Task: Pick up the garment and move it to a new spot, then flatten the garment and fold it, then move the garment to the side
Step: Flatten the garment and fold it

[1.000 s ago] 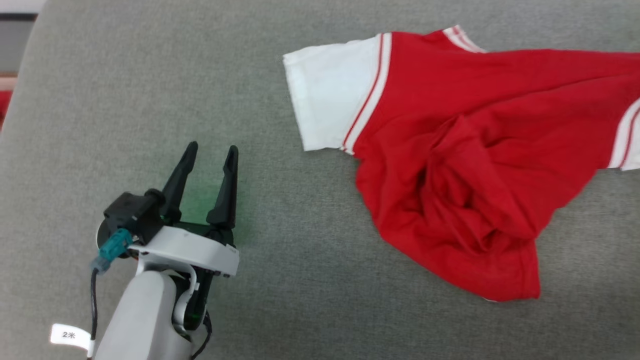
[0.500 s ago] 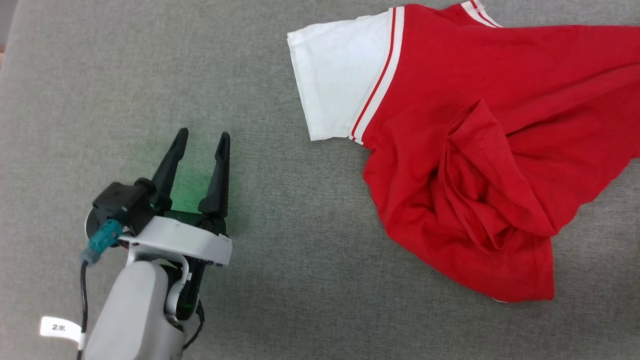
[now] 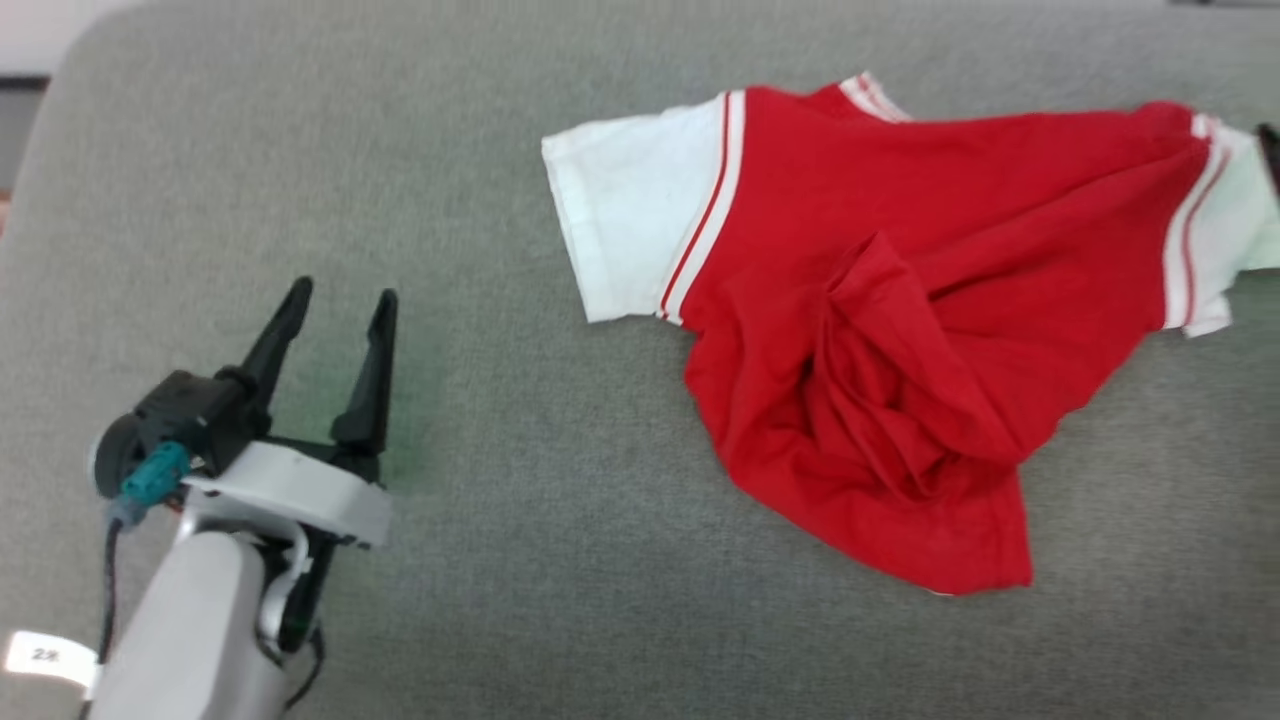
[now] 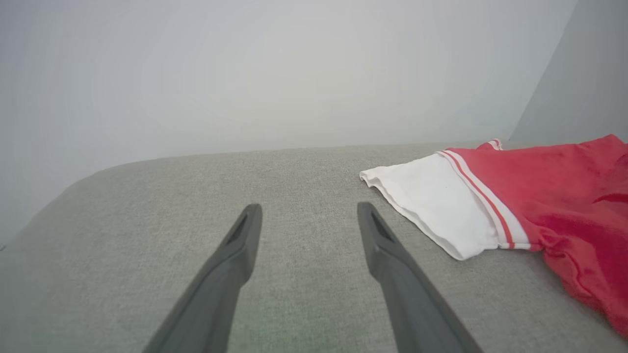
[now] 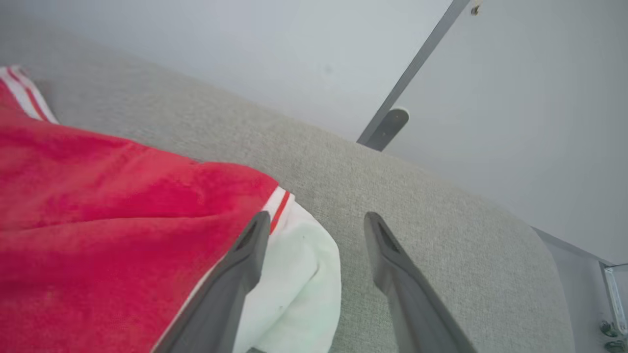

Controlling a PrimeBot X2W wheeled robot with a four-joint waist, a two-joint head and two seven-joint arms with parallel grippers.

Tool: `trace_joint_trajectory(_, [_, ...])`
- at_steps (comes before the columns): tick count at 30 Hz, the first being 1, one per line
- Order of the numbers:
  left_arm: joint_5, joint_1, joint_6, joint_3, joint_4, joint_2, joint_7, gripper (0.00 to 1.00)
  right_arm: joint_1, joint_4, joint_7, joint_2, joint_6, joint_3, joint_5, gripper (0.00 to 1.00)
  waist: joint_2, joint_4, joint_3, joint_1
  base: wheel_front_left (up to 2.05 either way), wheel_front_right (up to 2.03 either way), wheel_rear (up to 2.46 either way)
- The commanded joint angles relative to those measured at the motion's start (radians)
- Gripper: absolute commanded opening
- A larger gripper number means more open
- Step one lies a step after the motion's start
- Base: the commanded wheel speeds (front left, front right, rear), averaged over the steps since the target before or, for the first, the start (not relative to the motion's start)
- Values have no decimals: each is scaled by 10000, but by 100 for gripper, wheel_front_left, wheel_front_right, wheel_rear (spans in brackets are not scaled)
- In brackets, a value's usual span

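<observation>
The garment [image 3: 900,300], a red jersey with white sleeves and red-and-white stripe trim, lies rumpled on the grey fabric surface [image 3: 560,560], with its lower body bunched into folds. My left gripper [image 3: 344,292] stands open over bare fabric well to the left of the garment, holding nothing. In the left wrist view the open left gripper [image 4: 309,208] points past the garment's [image 4: 564,196] white sleeve at the right. In the right wrist view my right gripper [image 5: 316,218] is open above the garment's [image 5: 98,196] other white sleeve, which lies loose under the fingers.
The grey surface ends in a rounded edge [image 3: 60,120] at the far left and another rounded edge [image 5: 515,215] past the right gripper. A pale wall stands behind, with a grey bar [image 5: 387,127] on it. Bare fabric stretches in front of the garment.
The head camera has shifted, bringing the garment's right sleeve into view. That sleeve now lies slack on the surface. The left gripper stays open.
</observation>
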Motion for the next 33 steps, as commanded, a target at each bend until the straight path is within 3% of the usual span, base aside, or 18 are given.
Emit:
trace_joint_trajectory(1, [48,88,-22,-31,22,171,66,100,319,-168,-186,55,-8,-6,115,100,0,-560,-822,0,0,0,0])
trace_joint_trajectory(7, [-188,-132,-22,-224,-2,1172,1106,100,1943,-1752,-1230,636,-8,-590,642,100,0,-1277,-1786,0,0,0,0])
trace_joint_trajectory(12, [-686,-751,-22,-636,16,2033,2363,100,3759,-3406,-1661,1309,-9,-1774,479,100,0,-1846,-2143,0,0,0,0])
trace_joint_trajectory(21, [-2361,-2712,-22,-2213,736,2953,4745,100,7050,-6728,-1113,3186,-9,-4026,-496,100,0,-2653,-2064,0,0,0,0])
trace_joint_trajectory(27, [-4282,-4472,-23,-3959,1216,3882,7316,100,7815,-8585,-408,4053,-9,-4176,-937,100,0,-3525,-1314,0,0,0,0])
trace_joint_trajectory(33, [-5109,-6002,-23,-5450,1494,5014,8511,100,7663,-9322,-342,4570,-9,-3907,-998,100,0,-4472,-423,0,0,0,0])
